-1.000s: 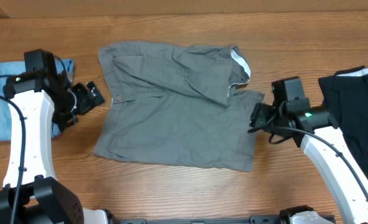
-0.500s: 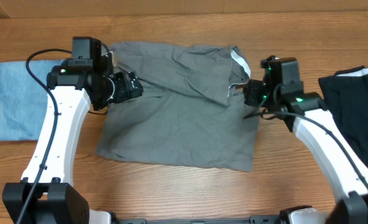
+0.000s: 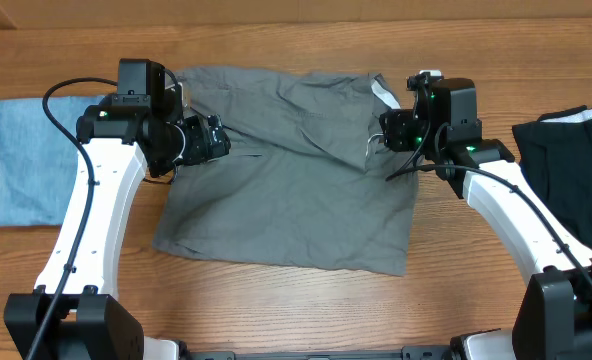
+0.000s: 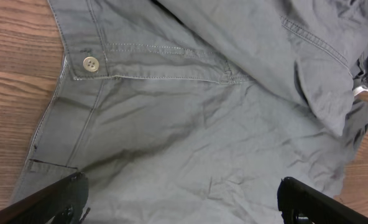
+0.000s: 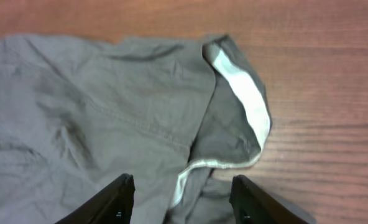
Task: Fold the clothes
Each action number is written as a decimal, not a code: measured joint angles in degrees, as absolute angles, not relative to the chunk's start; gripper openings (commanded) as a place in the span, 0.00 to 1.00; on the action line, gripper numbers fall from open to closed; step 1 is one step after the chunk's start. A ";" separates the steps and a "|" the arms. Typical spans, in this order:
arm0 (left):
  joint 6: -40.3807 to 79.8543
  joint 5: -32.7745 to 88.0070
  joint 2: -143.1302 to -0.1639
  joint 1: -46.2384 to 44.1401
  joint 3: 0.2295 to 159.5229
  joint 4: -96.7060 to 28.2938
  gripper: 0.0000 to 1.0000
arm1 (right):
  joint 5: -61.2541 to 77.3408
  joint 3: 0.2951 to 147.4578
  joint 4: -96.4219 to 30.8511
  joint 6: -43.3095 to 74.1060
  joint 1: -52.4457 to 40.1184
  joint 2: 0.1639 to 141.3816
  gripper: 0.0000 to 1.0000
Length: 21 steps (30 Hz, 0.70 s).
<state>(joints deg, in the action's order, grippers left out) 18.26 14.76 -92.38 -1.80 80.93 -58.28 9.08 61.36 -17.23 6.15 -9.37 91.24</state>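
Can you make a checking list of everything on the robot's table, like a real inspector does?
Surface: brown wooden table, bare wood showing around the clothes.
Job's things: crumpled grey shorts spread out in the middle, with a pale button at the waistband and a white lining poking out at the right; light blue cloth lying flat at the left edge; black garment at the right edge.
Clutter: nothing seen.
Grippers: left gripper open above the shorts' left side; right gripper open above the white lining; neither holds anything.
Cables: black cable loops along the left arm.
Surroundings: nothing seen.
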 measured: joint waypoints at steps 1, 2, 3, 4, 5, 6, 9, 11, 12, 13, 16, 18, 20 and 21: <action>18.26 14.76 -92.38 -1.80 80.93 -58.28 1.00 | 9.15 61.36 -16.86 5.85 -9.37 91.24 0.51; 18.26 14.76 -92.38 -1.80 80.93 -58.26 1.00 | 9.19 61.39 -16.75 5.54 -9.37 91.24 0.62; 18.26 14.76 -92.38 -1.80 80.93 -58.26 1.00 | 9.19 61.41 -16.91 5.56 -9.37 91.24 0.62; 18.24 14.76 -92.38 -1.80 80.93 -58.26 1.00 | 9.19 61.41 -17.58 5.21 -9.37 91.24 0.66; 18.26 14.76 -92.38 -1.80 80.93 -58.26 1.00 | 9.41 61.43 -18.41 5.06 -9.37 91.24 0.70; 18.26 14.76 -92.38 -1.80 80.93 -58.28 1.00 | 9.63 61.43 -19.25 4.91 -9.37 91.24 0.70; 18.26 14.76 -92.38 -1.80 80.93 -58.28 1.00 | 10.15 61.45 -19.53 4.89 -9.37 91.24 0.64; 18.24 14.76 -92.38 -1.80 80.93 -58.28 1.00 | 10.79 61.54 -19.46 4.73 -9.37 91.24 0.61; 18.24 14.76 -92.38 -1.80 80.93 -58.26 1.00 | 11.18 61.60 -19.31 4.89 -9.37 91.24 0.59; 18.26 14.76 -92.38 -1.80 80.93 -58.26 1.00 | 11.57 61.87 -19.16 4.73 -9.37 91.26 0.58; 18.26 14.76 -92.38 -1.80 80.93 -58.26 1.00 | 12.62 65.19 -19.07 5.15 -9.37 92.66 0.56; 18.26 14.76 -92.38 -1.80 80.93 -58.26 1.00 | 13.10 68.62 -18.90 5.58 -9.37 94.76 0.55; 18.24 14.76 -92.38 -1.80 80.93 -58.28 1.00 | 13.39 71.85 -18.68 5.80 -9.37 97.45 0.52; 18.26 14.76 -92.38 -1.80 80.93 -58.28 1.00 | 13.50 73.76 -18.94 5.96 -9.37 99.39 0.52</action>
<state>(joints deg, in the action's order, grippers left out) 18.26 14.76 -92.38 -1.80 80.93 -58.28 13.50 73.76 -18.94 5.96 -9.37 99.39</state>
